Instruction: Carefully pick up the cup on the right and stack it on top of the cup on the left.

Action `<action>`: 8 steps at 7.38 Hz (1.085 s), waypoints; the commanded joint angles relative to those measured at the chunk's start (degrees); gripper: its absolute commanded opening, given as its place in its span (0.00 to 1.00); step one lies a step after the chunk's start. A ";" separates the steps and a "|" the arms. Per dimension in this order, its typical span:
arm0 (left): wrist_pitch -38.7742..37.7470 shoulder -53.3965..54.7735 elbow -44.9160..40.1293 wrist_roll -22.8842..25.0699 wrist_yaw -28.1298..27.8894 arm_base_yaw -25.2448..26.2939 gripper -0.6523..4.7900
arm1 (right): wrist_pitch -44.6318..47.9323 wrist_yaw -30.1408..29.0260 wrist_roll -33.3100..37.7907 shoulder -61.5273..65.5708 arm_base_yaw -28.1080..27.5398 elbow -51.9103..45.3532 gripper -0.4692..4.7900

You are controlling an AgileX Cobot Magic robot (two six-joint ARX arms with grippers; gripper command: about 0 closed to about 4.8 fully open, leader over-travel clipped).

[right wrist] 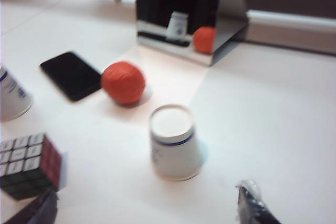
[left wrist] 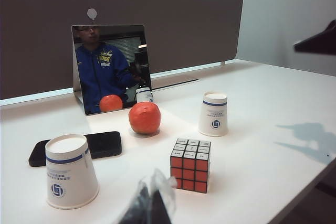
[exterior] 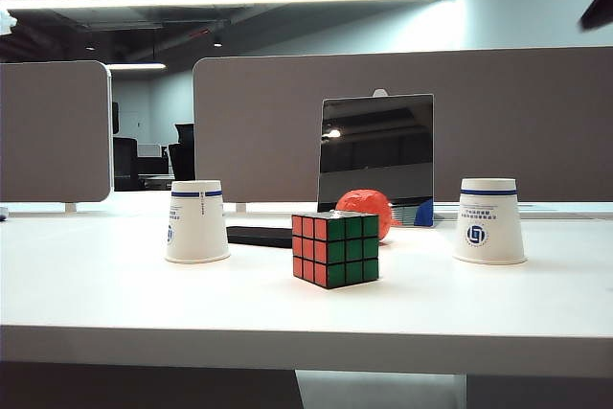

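White surface [exterior: 115, 304] out front: I see the left cup [exterior: 196, 222] and right cup [exterior: 489, 221] upside down, well apart, a puzzle cube [exterior: 335, 249] between them, an orange ball [exterior: 367, 210] and mirror [exterior: 375, 158] behind it.

On the left wrist view, the left gripper [left wrist: 149, 203] pokes in low, near the left cup; I can't tell its state.

On the right wrist view, blurry, the right gripper [right wrist: 147, 211] hangs near the right cup [right wrist: 174, 142], fingers [right wrist: 254, 208] spread wide, holding nothing. A black phone [right wrist: 72, 74] lies beside the ball.
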 commanded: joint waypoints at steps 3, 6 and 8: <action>0.46 0.02 0.13 -0.17 0.33 -0.04 0.11 | 24.41 11.37 -1.84 27.17 13.70 0.15 0.97; 0.50 0.02 0.13 -0.17 0.33 -0.04 0.11 | 38.23 14.80 -1.84 36.94 13.33 0.17 1.00; 0.48 0.04 0.13 -0.17 0.33 -0.04 0.11 | 42.12 14.78 -1.84 41.35 13.25 0.17 1.00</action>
